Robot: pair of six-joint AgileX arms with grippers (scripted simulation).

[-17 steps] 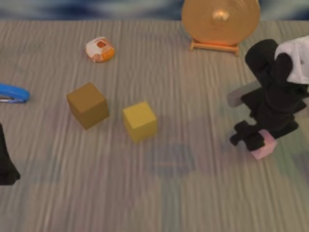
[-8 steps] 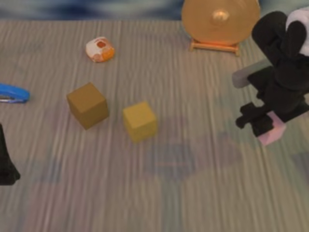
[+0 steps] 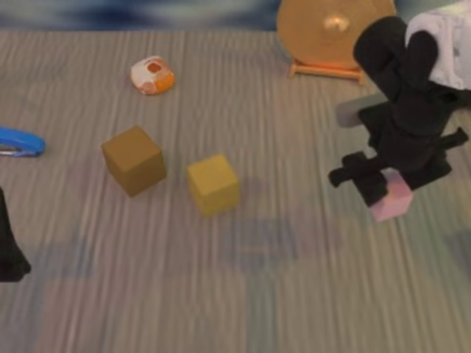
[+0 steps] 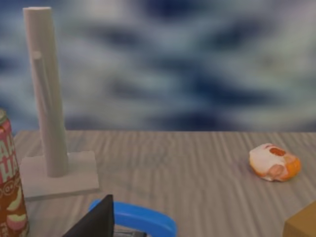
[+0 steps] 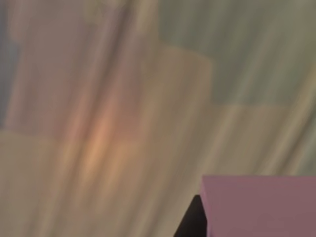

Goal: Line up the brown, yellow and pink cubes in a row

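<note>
At the far left of the tabletop [image 3: 243, 309] my left gripper [image 3: 9, 246] sat parked at the edge, only a dark sliver of it in the top view, and I could not tell how its jaws stood. The left wrist view gave me what the overhead camera did not: a drinks can [image 4: 11, 182] with large pale letters on red, too cropped to read, and a grey post on a flat base [image 4: 49, 113] standing behind the blue stapler [image 3: 20, 142]. Moving right, the small orange-and-white object [image 3: 152, 75] lay near the far edge, and I could make out no writing on it. Below it the brown cube [image 3: 134, 159] rested on the tabletop with the yellow cube [image 3: 213, 184] just beside it, apart and a little nearer to me; neither had shifted since a second before. Farther right, the golden disc on its stand [image 3: 329, 33] stood at the back edge, partly hidden by my right arm. My right gripper [image 3: 383, 187] held the pink cube [image 3: 391, 202], jaws clamped on it, clear of the tabletop with its shadow falling left of it. Compared with half a second earlier, gripper and cube had come leftward toward the yellow cube, though they were well apart from it. The right wrist view showed only a corner of the pink cube against the blurred tabletop.
</note>
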